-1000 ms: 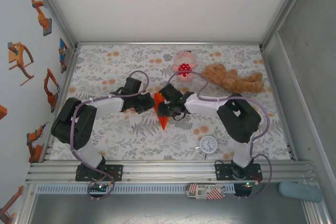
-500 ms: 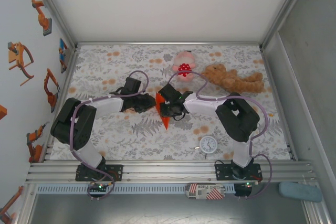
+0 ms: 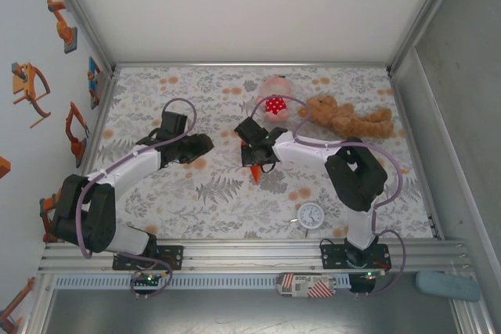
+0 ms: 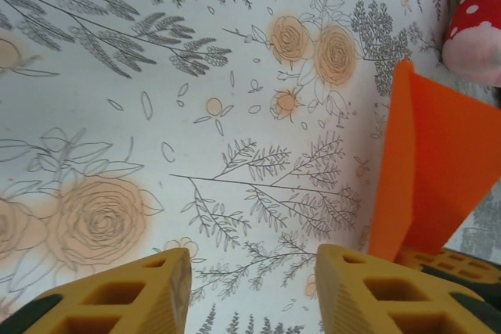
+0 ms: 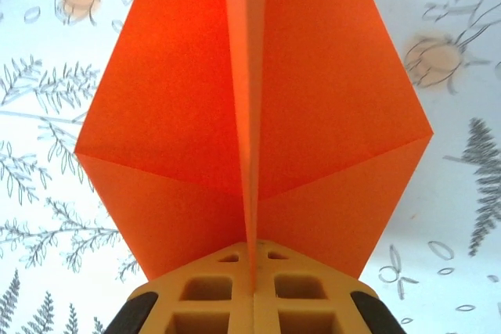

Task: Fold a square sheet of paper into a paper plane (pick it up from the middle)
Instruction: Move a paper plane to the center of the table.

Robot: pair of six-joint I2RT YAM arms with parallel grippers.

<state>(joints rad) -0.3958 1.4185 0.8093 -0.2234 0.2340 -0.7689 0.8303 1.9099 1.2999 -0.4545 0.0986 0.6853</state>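
One pinch carries the paper plane [image 5: 321,115]: right gripper [image 5: 252,271], lower centre, clamps its crease while left gripper [image 4: 250,287] stands spread, so keep it square.

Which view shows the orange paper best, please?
Right wrist view: the orange paper spreads wide, crease pinched in the right pincer. The left wrist view catches one wing; the top view, a small tip.

Nothing reads clearly: a striped label [image 3: 305,285] on the front rail [image 3: 219,281], base-ward of the right end effector [image 3: 254,163], bears blurred upside-down print; the clock [image 3: 311,215] numerals are too small.
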